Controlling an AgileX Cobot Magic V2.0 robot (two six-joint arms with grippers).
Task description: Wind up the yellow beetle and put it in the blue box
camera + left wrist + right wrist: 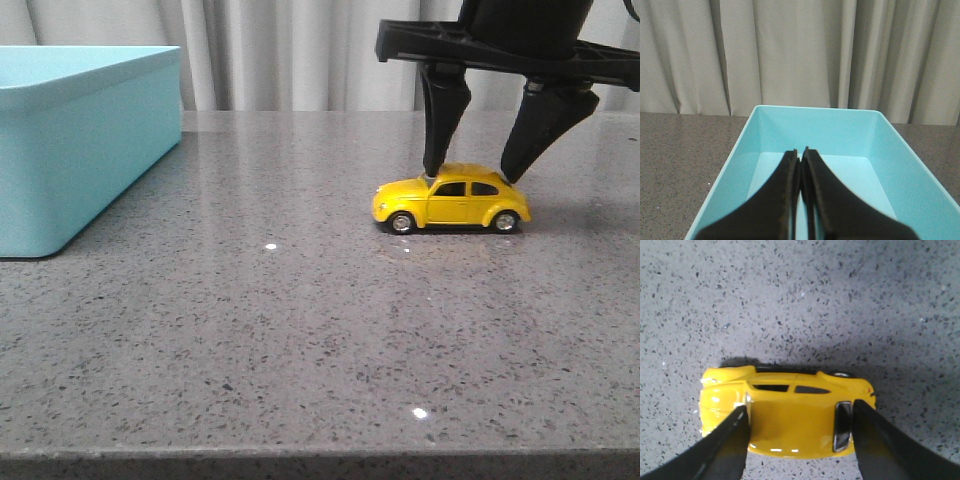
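Fingers on the right gripper (pixel 474 172) spread wide, straddling the yellow beetle (pixel 451 199) front-to-back along its length, tips down at the roof | car's on the surface, well right of the blue box (pixel 85 140) | left fingers (pixel 790 187) pinched together over the box, holding nothing

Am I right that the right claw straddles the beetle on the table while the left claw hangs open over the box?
Not quite: the left claw is shut, as the left wrist view shows. The rest holds: right claw straddles the beetle; the left is over the box.
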